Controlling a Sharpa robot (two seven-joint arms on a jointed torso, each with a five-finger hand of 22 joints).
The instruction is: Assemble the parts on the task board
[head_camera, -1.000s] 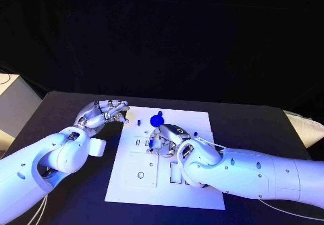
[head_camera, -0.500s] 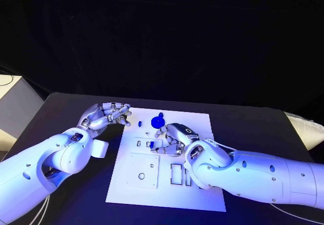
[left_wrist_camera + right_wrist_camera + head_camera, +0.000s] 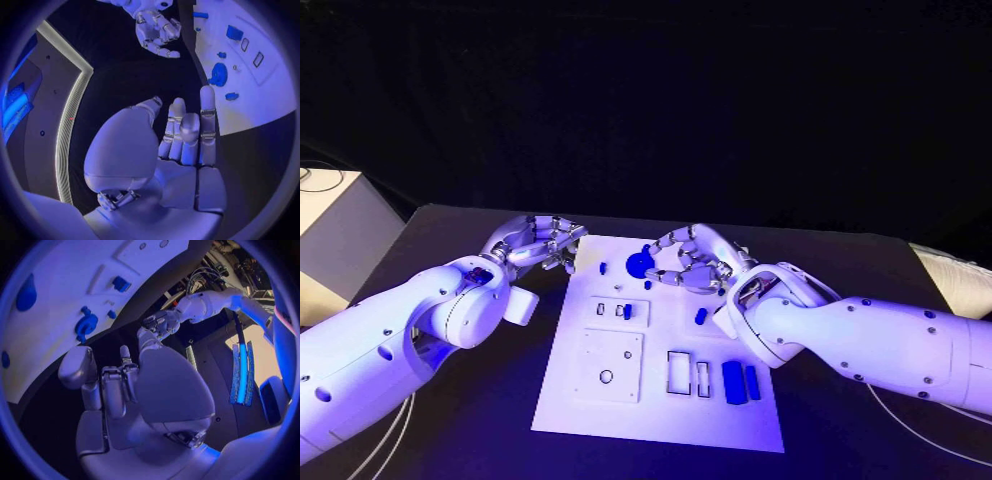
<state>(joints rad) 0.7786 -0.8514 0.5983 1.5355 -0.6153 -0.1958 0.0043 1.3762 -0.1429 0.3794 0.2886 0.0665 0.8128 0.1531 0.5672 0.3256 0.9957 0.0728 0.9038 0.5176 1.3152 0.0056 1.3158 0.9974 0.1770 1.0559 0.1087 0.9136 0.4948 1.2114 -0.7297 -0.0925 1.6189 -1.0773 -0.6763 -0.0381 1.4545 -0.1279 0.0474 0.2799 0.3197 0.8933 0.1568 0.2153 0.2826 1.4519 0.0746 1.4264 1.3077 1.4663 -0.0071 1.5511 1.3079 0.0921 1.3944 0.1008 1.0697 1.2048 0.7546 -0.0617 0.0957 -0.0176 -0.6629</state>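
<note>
Head view: the task board point(image 3: 661, 400) lies at the frame's centre. Two blue bars point(image 3: 741, 383) stand seated low right, a small part point(image 3: 627, 311) in a left-centre slot; a round part point(image 3: 640, 264) and small pieces lie loose near the upper edge, so work is judged partial. The left hand point(image 3: 538, 243) and right hand point(image 3: 692, 260) are curled, nothing held.

The task board point(image 3: 661, 400) looks like smooth white plastic with a faint sheen. The blue parts point(image 3: 734, 382) near its right edge seem glossy plastic. The table point(image 3: 473, 400) is matt black. Both hands, left point(image 3: 538, 243) and right point(image 3: 697, 260), gleam like polished metal.
</note>
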